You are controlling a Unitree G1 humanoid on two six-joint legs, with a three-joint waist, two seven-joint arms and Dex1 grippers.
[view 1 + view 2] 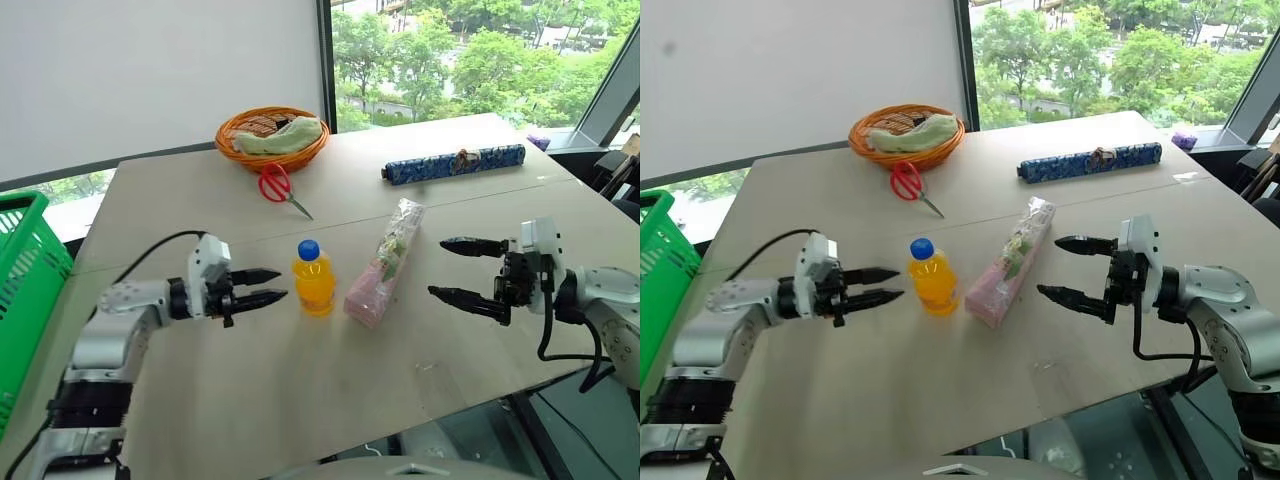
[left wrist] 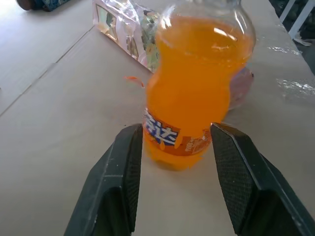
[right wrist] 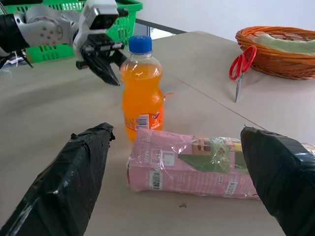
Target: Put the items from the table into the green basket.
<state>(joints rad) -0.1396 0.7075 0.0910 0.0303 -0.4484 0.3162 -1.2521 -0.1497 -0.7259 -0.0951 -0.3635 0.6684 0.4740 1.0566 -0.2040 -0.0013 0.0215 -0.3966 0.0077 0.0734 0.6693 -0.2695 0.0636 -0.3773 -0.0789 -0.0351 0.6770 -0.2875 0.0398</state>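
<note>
left pincer: lower left, parted, empty, just beside bottle
right pincer: right, spread wide, empty
bottle: centre of counter, upright
packet: just right of bottle
scissors: upper centre
green basket: left edge

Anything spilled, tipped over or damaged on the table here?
Nothing stands out. The orange bottle stands upright with its cap on, the pink packet lies flat beside it, and the scissors lie closed by the wicker basket. No spill on the table.
</note>
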